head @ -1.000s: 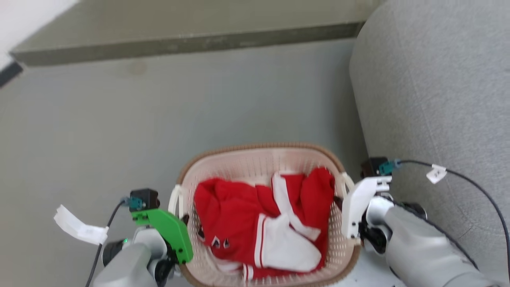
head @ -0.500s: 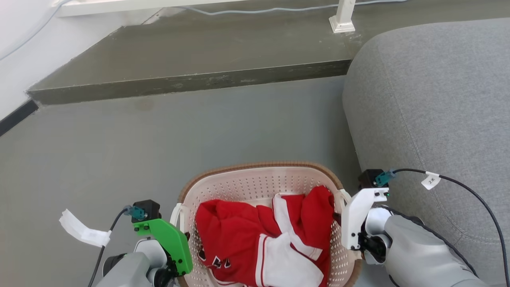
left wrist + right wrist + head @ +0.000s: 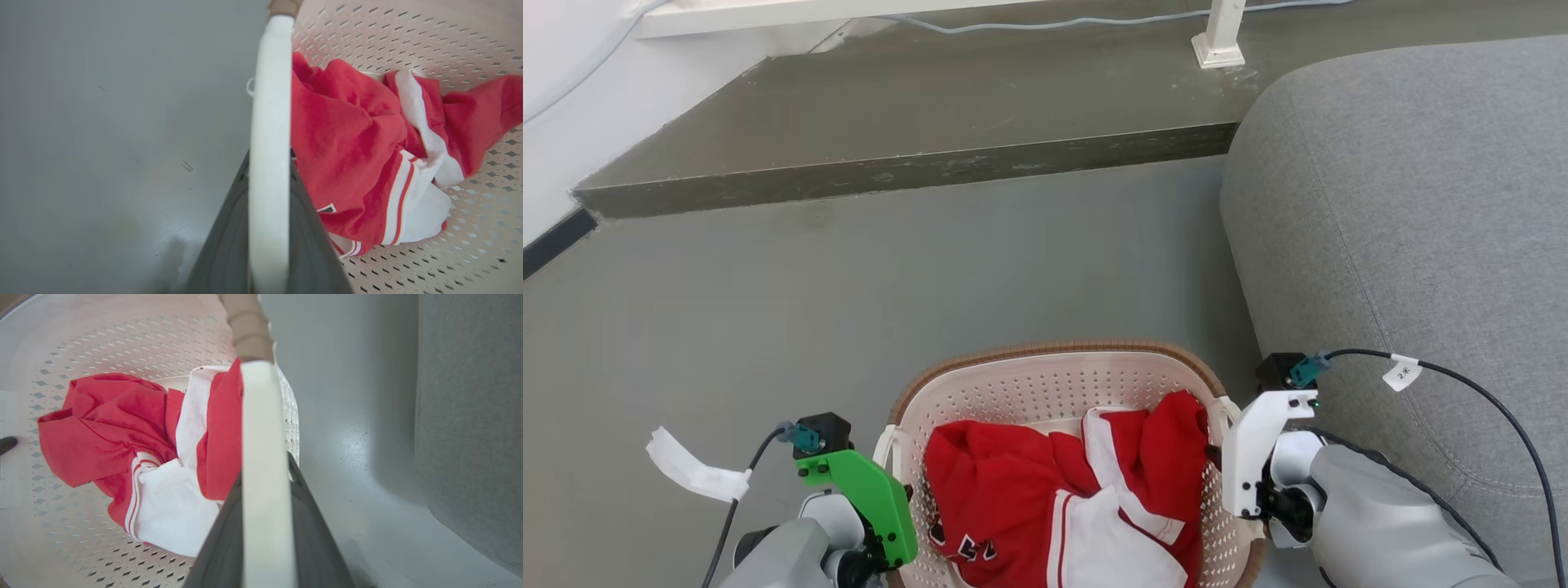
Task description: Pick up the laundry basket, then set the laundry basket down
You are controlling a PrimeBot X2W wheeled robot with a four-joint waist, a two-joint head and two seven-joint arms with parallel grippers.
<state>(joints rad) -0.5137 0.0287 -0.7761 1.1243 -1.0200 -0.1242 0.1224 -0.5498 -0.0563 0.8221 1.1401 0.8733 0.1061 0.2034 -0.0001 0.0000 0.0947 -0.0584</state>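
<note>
In the wrist views, the left fingers (image 3: pixel 224 253) pinch the left handle (image 3: pixel 269 122) of the laundry basket (image 3: pixel 1054 384), and the right fingers (image 3: pixel 224 547) pinch its right handle (image 3: pixel 265 457). A red-and-white garment (image 3: pixel 1005 482) lies inside. The head view adds a grey sofa (image 3: pixel 1405 204) just right of the basket.

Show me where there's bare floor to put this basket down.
Bare floor runs ahead of the laundry basket, bordered by the raised step beyond and the grey sofa on the right. Floor beside the left hand is also open. Crowded: the gap between the right hand and the sofa.
</note>
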